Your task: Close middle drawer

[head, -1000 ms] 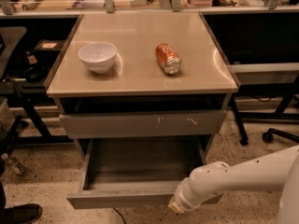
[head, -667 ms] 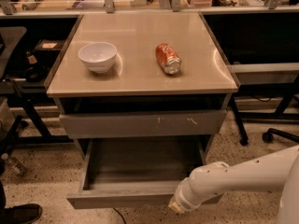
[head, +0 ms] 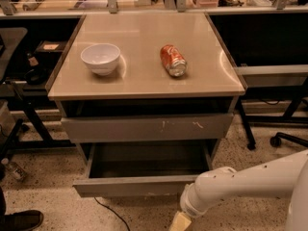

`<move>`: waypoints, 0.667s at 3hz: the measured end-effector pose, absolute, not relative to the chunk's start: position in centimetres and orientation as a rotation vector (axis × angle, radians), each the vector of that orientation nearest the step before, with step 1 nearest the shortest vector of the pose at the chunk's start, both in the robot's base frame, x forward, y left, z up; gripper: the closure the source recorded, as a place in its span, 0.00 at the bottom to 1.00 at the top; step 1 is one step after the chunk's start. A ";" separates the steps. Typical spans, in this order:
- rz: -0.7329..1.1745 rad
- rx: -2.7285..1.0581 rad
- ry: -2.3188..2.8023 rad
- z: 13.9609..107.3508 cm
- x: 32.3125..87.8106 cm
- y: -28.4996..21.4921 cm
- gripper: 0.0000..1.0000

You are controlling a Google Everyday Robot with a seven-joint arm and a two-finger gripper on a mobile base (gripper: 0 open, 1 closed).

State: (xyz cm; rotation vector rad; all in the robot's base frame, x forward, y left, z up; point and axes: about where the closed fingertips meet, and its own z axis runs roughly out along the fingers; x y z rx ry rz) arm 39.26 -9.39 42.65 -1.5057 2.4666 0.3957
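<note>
The middle drawer is pulled out below the scratched drawer front, and its grey inner tray looks empty. Its plain front panel faces me. My gripper is at the bottom edge of the view, just below and in front of the right end of that panel, and is partly cut off. My white arm reaches in from the right.
A white bowl and an orange can lying on its side are on the cabinet top. A black chair base stands at the right. A shoe and a cable are on the floor at the left.
The middle drawer has slid a little way into the cabinet, so less of its tray shows. My gripper has stayed near the panel's right end.
</note>
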 end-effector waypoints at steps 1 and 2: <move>0.396 -1.506 2.467 42.7 39.3 -9.4 0.00; 0.396 -1.506 2.467 42.7 39.3 -9.4 0.19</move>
